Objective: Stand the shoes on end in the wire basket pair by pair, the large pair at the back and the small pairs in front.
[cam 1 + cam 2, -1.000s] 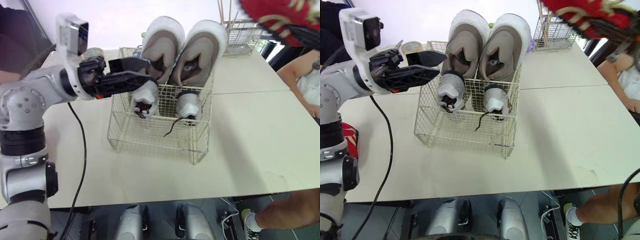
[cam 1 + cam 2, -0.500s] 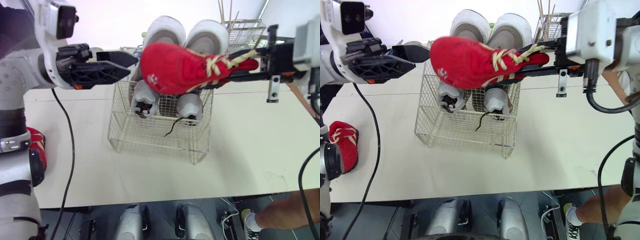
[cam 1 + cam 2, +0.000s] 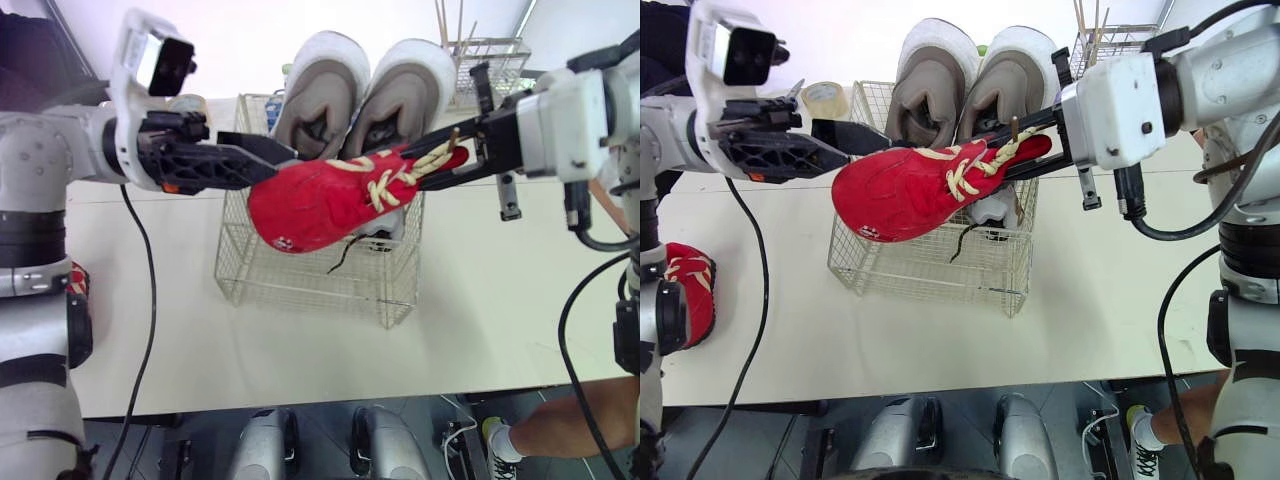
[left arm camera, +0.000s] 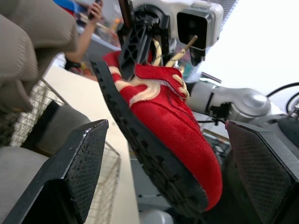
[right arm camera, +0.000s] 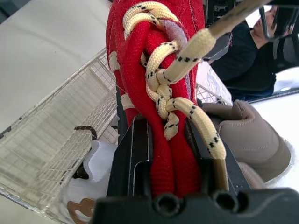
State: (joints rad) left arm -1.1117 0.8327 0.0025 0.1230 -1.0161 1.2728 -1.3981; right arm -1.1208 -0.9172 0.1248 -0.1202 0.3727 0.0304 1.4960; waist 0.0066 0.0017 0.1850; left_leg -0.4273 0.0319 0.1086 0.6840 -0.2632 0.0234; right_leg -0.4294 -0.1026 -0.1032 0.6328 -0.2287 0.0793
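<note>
On the pale table (image 3: 1120,300) stands a wire basket (image 3: 925,272).

Pale table (image 3: 500,300) before a bright white wall (image 3: 230,30)

The red shoe (image 3: 920,190) at mid-frame is bright red suede with a small white emblem near the toe, a black sole (image 4: 149,154) and cream laces (image 5: 173,60) flecked with black. The large pair (image 3: 970,85) at top centre is taupe with white soles. The small shoes (image 5: 96,182) are white and grey. The wire basket (image 3: 930,265) is cream and the table (image 3: 1120,290) off-white. A second red shoe (image 3: 690,290) at the left edge has cream laces. The tape roll (image 3: 825,98) is tan. The left gripper (image 3: 275,162) and right gripper (image 3: 1030,150) are black.
</note>
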